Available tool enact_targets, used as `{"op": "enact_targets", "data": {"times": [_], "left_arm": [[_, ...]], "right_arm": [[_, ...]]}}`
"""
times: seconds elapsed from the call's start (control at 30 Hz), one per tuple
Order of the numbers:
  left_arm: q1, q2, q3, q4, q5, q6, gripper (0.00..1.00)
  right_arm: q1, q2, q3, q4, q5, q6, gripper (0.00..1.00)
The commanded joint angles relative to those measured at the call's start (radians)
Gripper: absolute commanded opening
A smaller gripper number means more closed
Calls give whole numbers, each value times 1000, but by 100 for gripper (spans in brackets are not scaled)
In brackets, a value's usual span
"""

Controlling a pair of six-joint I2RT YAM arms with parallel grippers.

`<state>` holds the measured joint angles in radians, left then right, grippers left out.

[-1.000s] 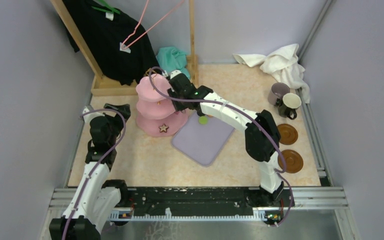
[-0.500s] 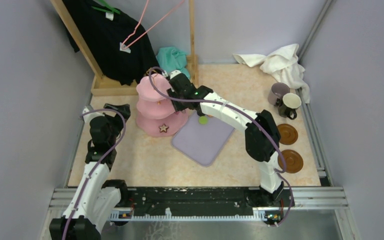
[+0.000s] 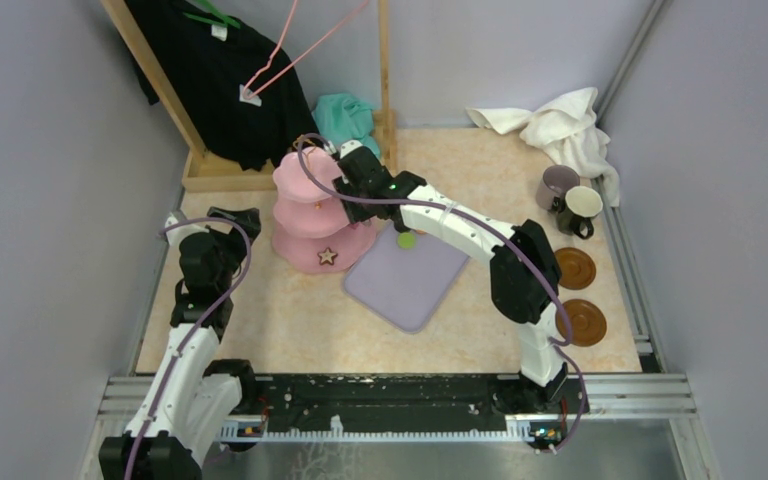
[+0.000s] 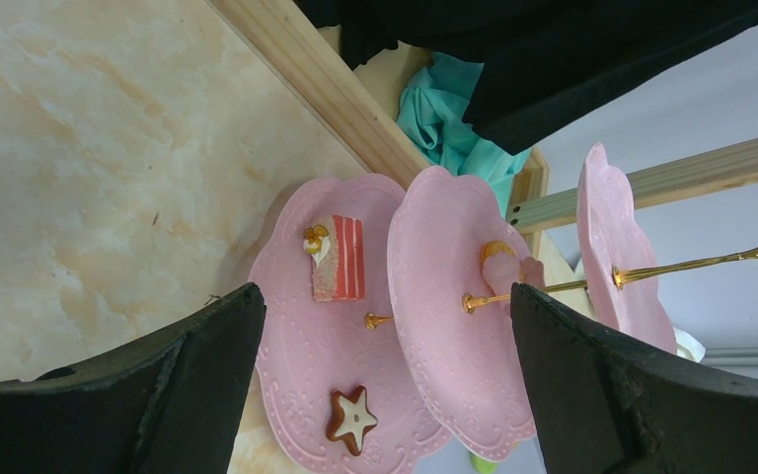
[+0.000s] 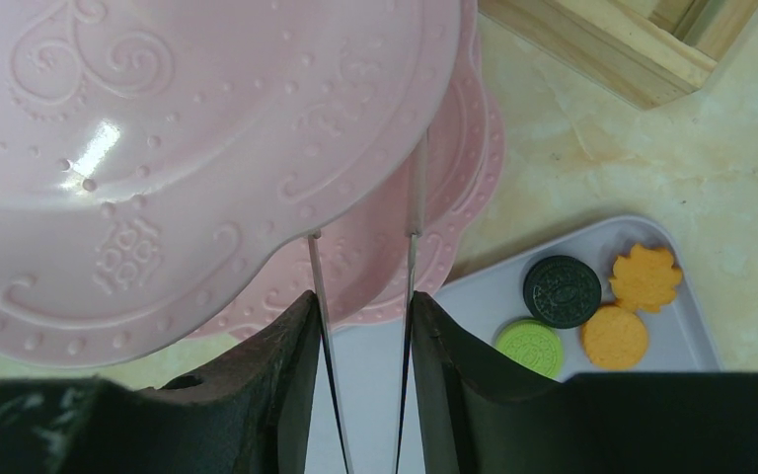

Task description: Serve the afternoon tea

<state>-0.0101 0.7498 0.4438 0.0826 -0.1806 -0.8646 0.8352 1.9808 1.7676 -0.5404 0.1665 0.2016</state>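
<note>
The pink three-tier stand (image 3: 305,218) stands at the back left, with a brown star (image 3: 327,256) on its bottom tier. My right gripper (image 3: 352,172) hovers over the stand's right side, shut on thin tongs (image 5: 411,259) whose arms run under the top tier (image 5: 158,148). In the left wrist view, pink tips beside an orange piece (image 4: 499,255) show on the middle tier (image 4: 444,326), and a cake slice (image 4: 339,259) and the star (image 4: 353,419) lie on the bottom tier. Black (image 5: 562,290), green (image 5: 530,348) and orange (image 5: 614,336) rounds lie on the lilac tray (image 5: 474,316). My left gripper (image 4: 385,385) is open, left of the stand.
Mauve (image 3: 557,185) and cream (image 3: 582,208) mugs stand at the right edge, with two brown saucers (image 3: 574,268) in front of them. A white towel (image 3: 560,120) lies at the back right. A wooden rack (image 3: 205,170) with black clothing and a teal cloth (image 3: 345,115) stand behind the stand.
My right gripper has stayed in place over the stand with the tongs. The left arm has not moved.
</note>
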Motion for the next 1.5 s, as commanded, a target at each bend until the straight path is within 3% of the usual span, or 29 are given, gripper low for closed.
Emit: {"op": "enact_targets", "data": {"times": [0.0, 0.8, 1.47], "left_arm": [[9, -8, 2, 22, 6, -2, 98], [11, -15, -2, 17, 3, -2, 98], [12, -22, -10, 16, 5, -5, 98]], "right_arm": [[-8, -59, 29, 54, -4, -7, 38], [-1, -152, -73, 91, 17, -13, 35], [-2, -152, -115, 102, -1, -8, 38]]}}
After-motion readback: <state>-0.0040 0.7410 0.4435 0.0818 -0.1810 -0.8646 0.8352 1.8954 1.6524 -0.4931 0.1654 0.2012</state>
